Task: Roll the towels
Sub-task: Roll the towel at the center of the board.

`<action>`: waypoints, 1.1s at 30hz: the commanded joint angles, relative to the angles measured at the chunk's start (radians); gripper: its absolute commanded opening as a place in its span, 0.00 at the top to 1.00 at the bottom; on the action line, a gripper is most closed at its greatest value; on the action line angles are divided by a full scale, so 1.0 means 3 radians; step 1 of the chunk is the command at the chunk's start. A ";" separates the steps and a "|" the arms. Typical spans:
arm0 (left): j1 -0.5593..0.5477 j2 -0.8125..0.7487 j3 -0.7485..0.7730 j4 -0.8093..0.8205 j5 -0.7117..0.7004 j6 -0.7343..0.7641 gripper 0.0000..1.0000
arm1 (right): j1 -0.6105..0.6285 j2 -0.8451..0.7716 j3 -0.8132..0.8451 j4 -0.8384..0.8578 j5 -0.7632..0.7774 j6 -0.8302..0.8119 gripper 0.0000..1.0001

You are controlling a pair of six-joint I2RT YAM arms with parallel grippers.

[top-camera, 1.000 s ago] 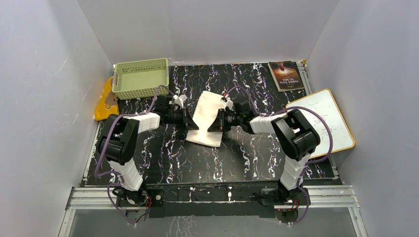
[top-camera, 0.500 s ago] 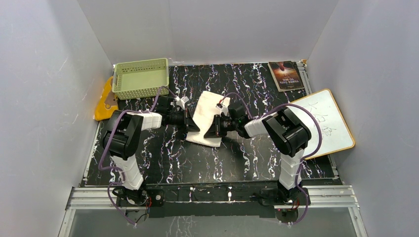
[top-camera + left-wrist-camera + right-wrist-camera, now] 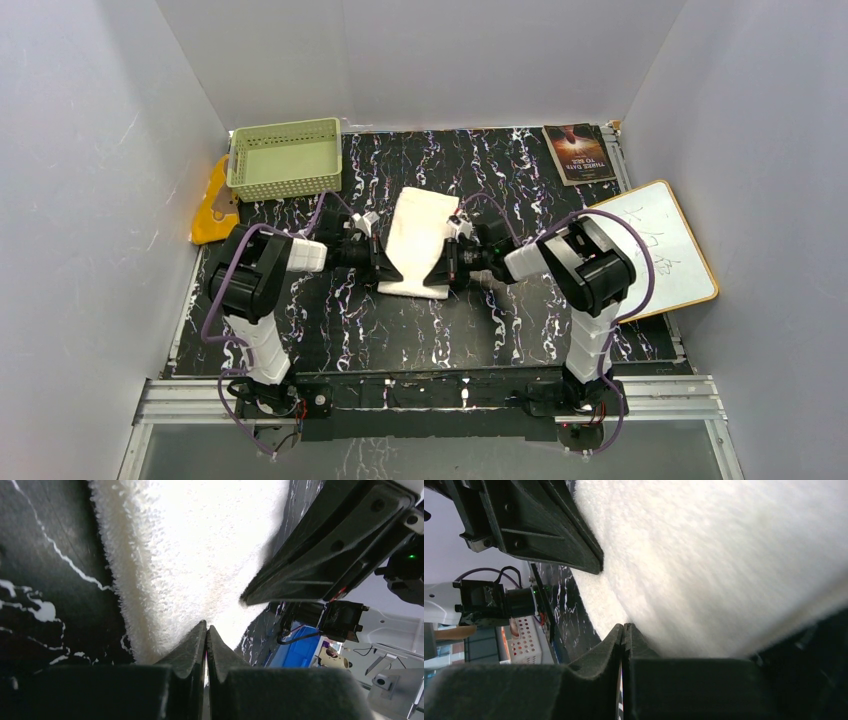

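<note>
The cream-white towel (image 3: 420, 232) lies at the table's middle, its near end drawn narrow. My left gripper (image 3: 386, 264) is shut at its near left edge and my right gripper (image 3: 447, 264) is shut at its near right edge. In the left wrist view the shut gripper (image 3: 206, 627) pinches the fluffy towel (image 3: 200, 545), with the right gripper's fingers (image 3: 330, 540) opposite. In the right wrist view the shut gripper (image 3: 623, 626) grips the towel (image 3: 724, 555). The orange-yellow towel (image 3: 212, 208) lies at the far left edge, its print hidden.
A pale green slotted basket (image 3: 285, 158) stands at the back left. A dark book (image 3: 578, 153) lies at the back right. A whiteboard (image 3: 655, 245) leans off the table's right edge. Grey walls close in on three sides.
Both grippers have shifted slightly nearer at the towel's near corners. The towel has turned straighter, and its near end is about as wide as before.
</note>
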 commanded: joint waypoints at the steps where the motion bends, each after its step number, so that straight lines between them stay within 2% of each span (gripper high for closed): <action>1: -0.0013 -0.0087 -0.0264 -0.0262 -0.0447 0.0017 1.00 | -0.0295 -0.0066 -0.0208 -0.0511 0.0089 -0.0448 1.00; 12: -0.0008 -0.0470 -0.0445 -0.0497 -0.0702 -0.0040 1.00 | -0.0429 -0.0050 -0.0304 -0.0726 0.0055 -0.0646 1.00; 13: -0.0007 -0.0486 -0.0424 -0.0540 -0.0704 -0.0027 0.97 | -0.0429 -0.0044 -0.0310 -0.0728 0.0050 -0.0654 1.00; 17: 0.0001 -0.0481 -0.0352 -0.0683 -0.0716 0.0031 0.94 | -0.0431 -0.0038 -0.0301 -0.0786 0.0050 -0.0702 1.00; 22: 0.0070 -0.0497 -0.0383 -0.0794 -0.0852 0.0034 0.97 | -0.0434 -0.0119 -0.0286 -0.0965 0.0115 -0.0792 1.00; 33: 0.0293 -0.0579 -0.0517 -0.0741 -0.0958 -0.0074 0.96 | -0.0452 -0.0264 -0.0386 -0.1002 0.0255 -0.0795 1.00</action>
